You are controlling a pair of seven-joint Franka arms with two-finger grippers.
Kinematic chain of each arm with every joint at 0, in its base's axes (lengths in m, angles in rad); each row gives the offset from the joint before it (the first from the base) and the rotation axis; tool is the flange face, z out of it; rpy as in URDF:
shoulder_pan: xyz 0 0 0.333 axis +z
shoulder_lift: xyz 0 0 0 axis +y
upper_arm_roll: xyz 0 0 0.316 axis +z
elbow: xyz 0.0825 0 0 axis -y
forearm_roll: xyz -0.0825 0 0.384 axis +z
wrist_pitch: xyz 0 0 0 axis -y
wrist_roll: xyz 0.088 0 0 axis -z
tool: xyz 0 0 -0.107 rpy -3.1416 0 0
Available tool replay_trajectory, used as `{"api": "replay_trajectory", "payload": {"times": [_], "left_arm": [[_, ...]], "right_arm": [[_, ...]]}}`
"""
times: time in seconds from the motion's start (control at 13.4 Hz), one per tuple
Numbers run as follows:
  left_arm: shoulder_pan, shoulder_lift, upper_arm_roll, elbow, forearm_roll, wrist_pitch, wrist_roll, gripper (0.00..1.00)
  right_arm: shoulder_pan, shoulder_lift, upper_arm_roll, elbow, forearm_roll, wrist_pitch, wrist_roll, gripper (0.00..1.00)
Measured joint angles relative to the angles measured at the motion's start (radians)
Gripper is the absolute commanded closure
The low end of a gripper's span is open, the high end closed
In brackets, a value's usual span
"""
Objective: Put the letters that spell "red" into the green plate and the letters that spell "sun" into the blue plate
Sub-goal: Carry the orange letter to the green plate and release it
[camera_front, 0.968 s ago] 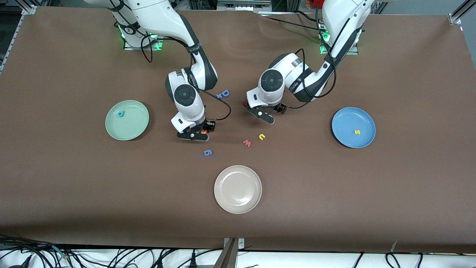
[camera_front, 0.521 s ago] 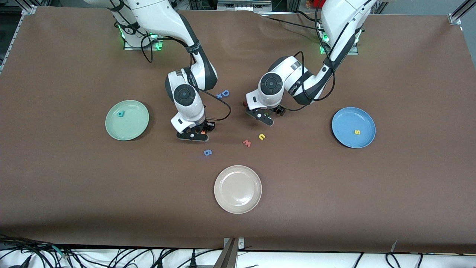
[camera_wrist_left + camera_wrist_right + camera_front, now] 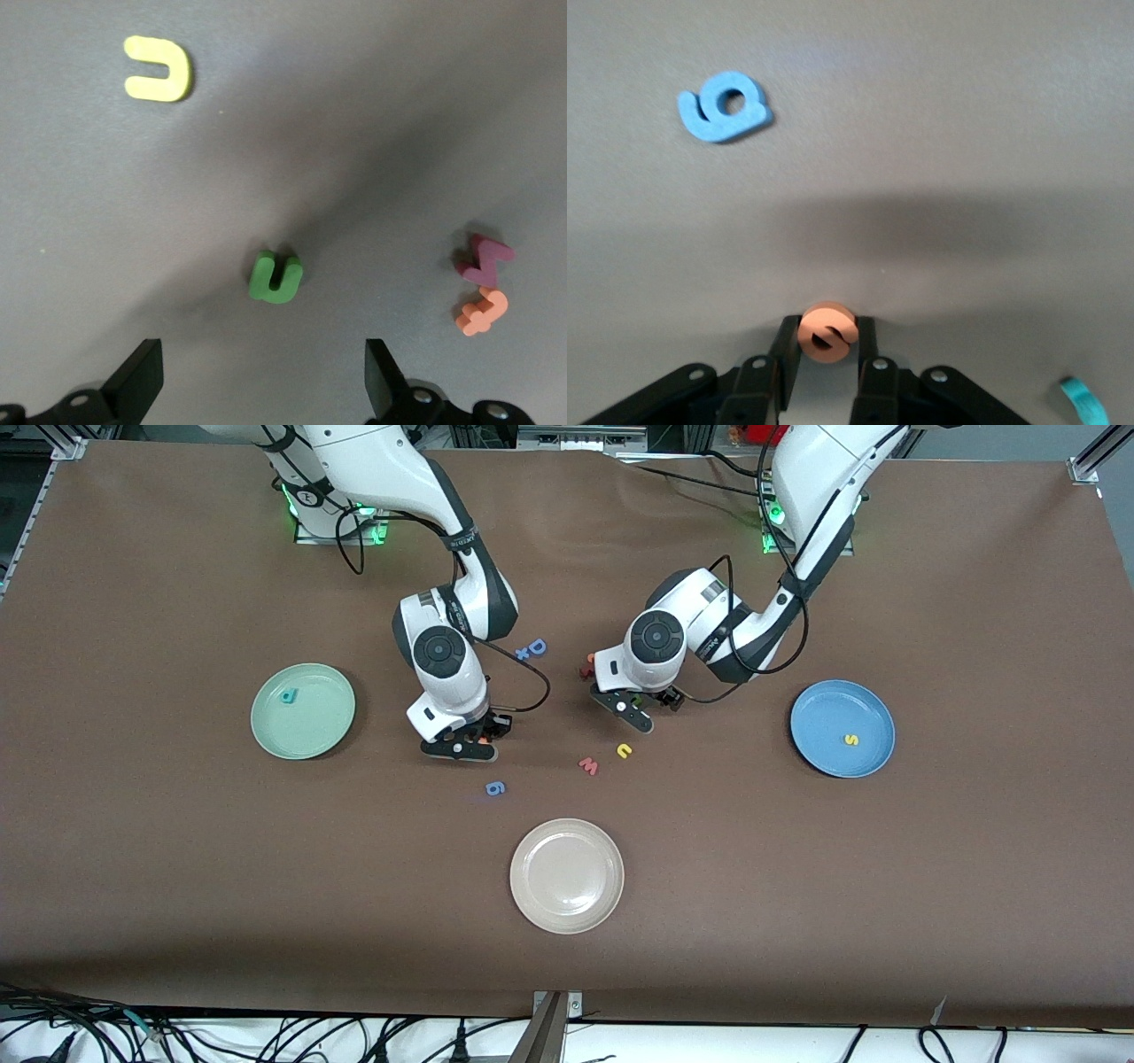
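Between the right gripper's (image 3: 827,376) fingers sits the orange "e" (image 3: 826,331), pinched, seemingly firm; it should lift straight, then carry to the green plate (image 3: 303,710). Left gripper (image 3: 261,382), wide open and empty, hovers over the green "n" (image 3: 275,276).

We read only foam letters: "d" (image 3: 288,696) on the green plate (image 3: 328,722), "s" (image 3: 851,739) on the blue plate (image 3: 819,713), and "D" (image 3: 537,646), "u" (image 3: 625,751), "w" (image 3: 588,765), "g" (image 3: 495,787) on the table (image 3: 177,868).
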State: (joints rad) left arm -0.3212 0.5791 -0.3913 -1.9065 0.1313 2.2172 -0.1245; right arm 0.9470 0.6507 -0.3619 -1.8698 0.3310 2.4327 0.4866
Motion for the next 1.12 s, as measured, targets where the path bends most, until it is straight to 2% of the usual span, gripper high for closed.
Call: {"api": "replay_trajectory", "payload": {"times": [0.22, 0.37, 0.6, 0.82, 0.97, 1.12], "left_arm": [[-0.008, 0.001, -0.002, 0.001, 0.067, 0.0, 0.02, 0.0], [-0.026, 0.002, -0.004, 0.003, 0.127, 0.0, 0.02, 0.0], [-0.037, 0.008, -0.003, 0.004, 0.143, 0.042, 0.018, 0.0], [-0.037, 0.027, -0.002, 0.004, 0.143, 0.091, 0.016, 0.0], [-0.037, 0.037, -0.002, 0.004, 0.143, 0.1, 0.017, 0.0], [-0.037, 0.045, -0.002, 0.003, 0.144, 0.102, 0.021, 0.0]], "right_arm": [[0.0, -0.059, -0.082, 0.011, 0.002, -0.17, -0.011, 0.91], [-0.002, -0.122, -0.161, 0.013, 0.002, -0.286, -0.061, 0.9], [-0.006, -0.173, -0.302, 0.0, 0.003, -0.41, -0.192, 0.9], [-0.016, -0.172, -0.42, -0.08, 0.005, -0.407, -0.359, 0.9], [-0.022, -0.171, -0.452, -0.151, 0.005, -0.36, -0.42, 0.89], [-0.038, -0.164, -0.456, -0.201, 0.005, -0.329, -0.445, 0.89]]}}
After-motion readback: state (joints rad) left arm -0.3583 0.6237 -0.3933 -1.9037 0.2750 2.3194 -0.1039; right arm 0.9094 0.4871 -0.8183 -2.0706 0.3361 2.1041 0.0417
